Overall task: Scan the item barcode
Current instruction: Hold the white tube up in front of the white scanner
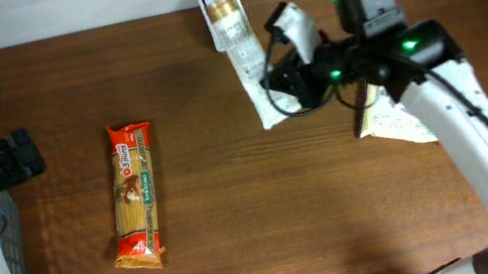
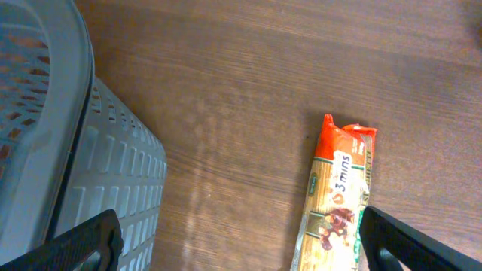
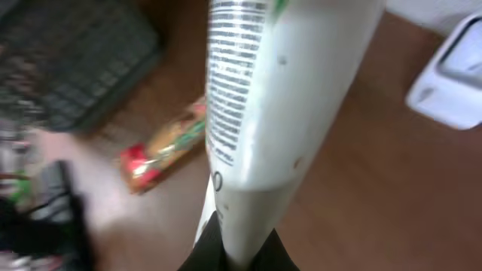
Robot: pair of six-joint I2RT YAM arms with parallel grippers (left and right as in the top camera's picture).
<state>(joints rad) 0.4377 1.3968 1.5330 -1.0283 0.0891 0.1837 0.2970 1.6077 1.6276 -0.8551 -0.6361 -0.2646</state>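
My right gripper (image 1: 276, 81) is shut on a white pouch (image 1: 262, 93), which it holds just in front of the white barcode scanner (image 1: 222, 15) at the table's far edge. In the right wrist view the pouch (image 3: 286, 98) fills the middle, a column of fine print along its left side, and the dark fingers (image 3: 207, 252) pinch its lower end. The scanner (image 3: 452, 75) sits at the right edge of that view. My left gripper (image 1: 21, 156) hangs open at the far left, its fingers (image 2: 83, 241) wide apart with nothing between them.
An orange spaghetti pack (image 1: 136, 191) lies left of centre on the wooden table, to the right of my left gripper (image 2: 335, 203). A grey perforated basket (image 2: 75, 150) stands at the left edge. Another white packet (image 1: 400, 121) lies beneath my right arm.
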